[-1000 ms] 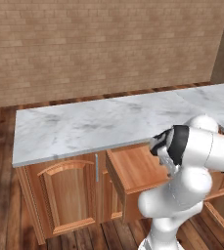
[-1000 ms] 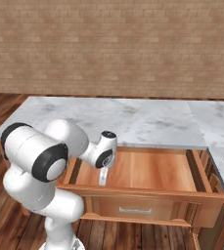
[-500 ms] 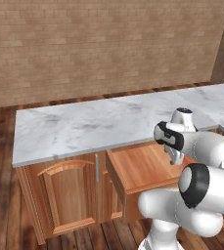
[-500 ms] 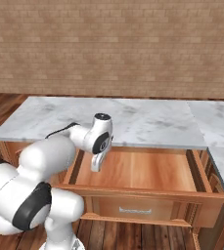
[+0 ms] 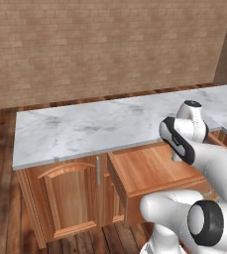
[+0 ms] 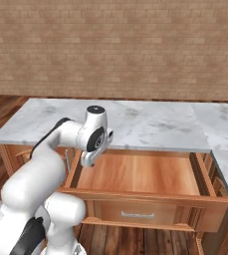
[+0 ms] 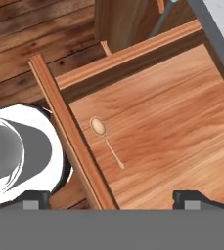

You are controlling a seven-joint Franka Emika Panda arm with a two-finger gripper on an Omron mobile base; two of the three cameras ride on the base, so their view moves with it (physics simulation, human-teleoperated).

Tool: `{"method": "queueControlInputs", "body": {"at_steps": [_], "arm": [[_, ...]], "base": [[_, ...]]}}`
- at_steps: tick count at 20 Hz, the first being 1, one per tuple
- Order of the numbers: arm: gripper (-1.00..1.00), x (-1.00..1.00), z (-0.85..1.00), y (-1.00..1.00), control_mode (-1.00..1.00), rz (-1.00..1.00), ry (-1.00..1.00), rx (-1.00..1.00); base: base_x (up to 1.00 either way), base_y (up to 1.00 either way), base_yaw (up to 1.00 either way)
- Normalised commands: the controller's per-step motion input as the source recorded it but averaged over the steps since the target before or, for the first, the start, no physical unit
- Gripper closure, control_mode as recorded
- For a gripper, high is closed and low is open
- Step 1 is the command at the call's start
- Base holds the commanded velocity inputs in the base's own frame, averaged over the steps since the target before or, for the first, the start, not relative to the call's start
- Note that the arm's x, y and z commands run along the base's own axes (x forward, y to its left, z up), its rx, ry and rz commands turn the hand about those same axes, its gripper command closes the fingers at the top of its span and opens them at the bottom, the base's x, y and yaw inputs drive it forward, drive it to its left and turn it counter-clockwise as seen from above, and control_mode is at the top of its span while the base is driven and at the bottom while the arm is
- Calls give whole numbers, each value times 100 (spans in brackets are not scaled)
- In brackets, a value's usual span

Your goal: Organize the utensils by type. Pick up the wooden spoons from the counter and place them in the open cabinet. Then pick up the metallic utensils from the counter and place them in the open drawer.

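- A white robot arm reaches over an open drawer [image 6: 140,174] that is pulled out from under a white marble tabletop [image 5: 100,126].
- The end effector [image 7: 111,197] hangs above the drawer's front left part, as the robot sees it. Its camera looks straight down into the drawer.
- Its two dark fingertips [image 7: 35,197] stand wide apart at the bottom corners of the hand view. Nothing is between them, so the end effector is open and holds nothing.
- A small thin spoon [image 7: 105,140] with a coppery sheen lies flat on the drawer floor. It sits just inside the drawer's front wall.
- In the hand view the spoon lies directly ahead of the end effector, a little toward the left fingertip and well below it.
- The spoon's long axis runs on a slant in the hand view. Its oval bowl points toward the upper left and its handle tip toward the lower right.
- In both base views, the visible stretch of tabletop carries no utensils.
- Judging by this, one metallic utensil is already put away, and the arm is free for another pick.
- The fork cannot be made out in these views, so its direction from the end effector cannot be told.
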Motion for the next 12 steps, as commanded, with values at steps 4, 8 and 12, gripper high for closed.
{"method": "queueControlInputs", "body": {"at_steps": [4,8,12], "arm": [[-100,-4,27,25,-100,-30,-10,4],[-100,-1,3,34,-100,-34,-24,4],[-100,-8,3,14,-100,-40,-21,13]], "base": [[0,0,0],[0,0,0],[0,0,0]]}}
